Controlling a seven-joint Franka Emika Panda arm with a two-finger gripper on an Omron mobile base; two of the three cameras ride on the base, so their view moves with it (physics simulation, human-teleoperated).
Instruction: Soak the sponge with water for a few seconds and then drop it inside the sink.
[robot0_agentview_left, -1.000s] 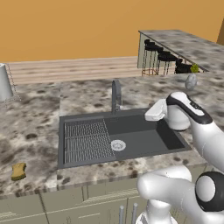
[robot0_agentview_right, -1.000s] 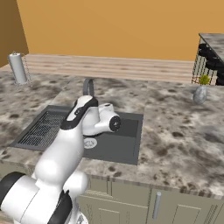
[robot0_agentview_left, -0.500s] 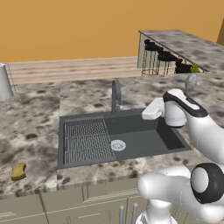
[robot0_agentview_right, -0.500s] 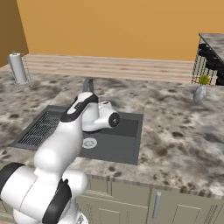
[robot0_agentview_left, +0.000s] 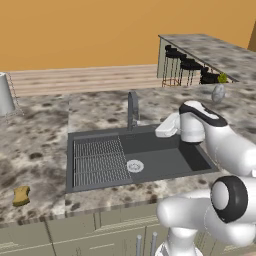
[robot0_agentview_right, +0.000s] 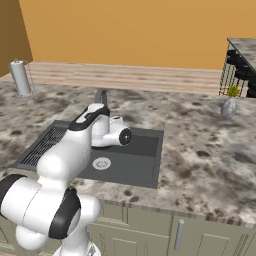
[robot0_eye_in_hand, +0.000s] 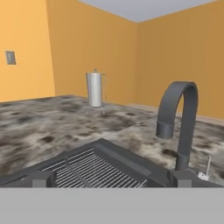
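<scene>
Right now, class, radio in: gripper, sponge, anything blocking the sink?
Gripper open, empty, over the sink, facing the faucet. Sponge untouched on the counter, left of the basin. No water running. Nothing blocking.

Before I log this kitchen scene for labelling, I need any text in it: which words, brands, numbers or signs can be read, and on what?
None: no readable text anywhere in these views.
The wall plate is blank grey.
The paper towel roll shows no print.
The faucet, sink and sponge carry no marks.
The robot's white arm bears no logo.
</scene>
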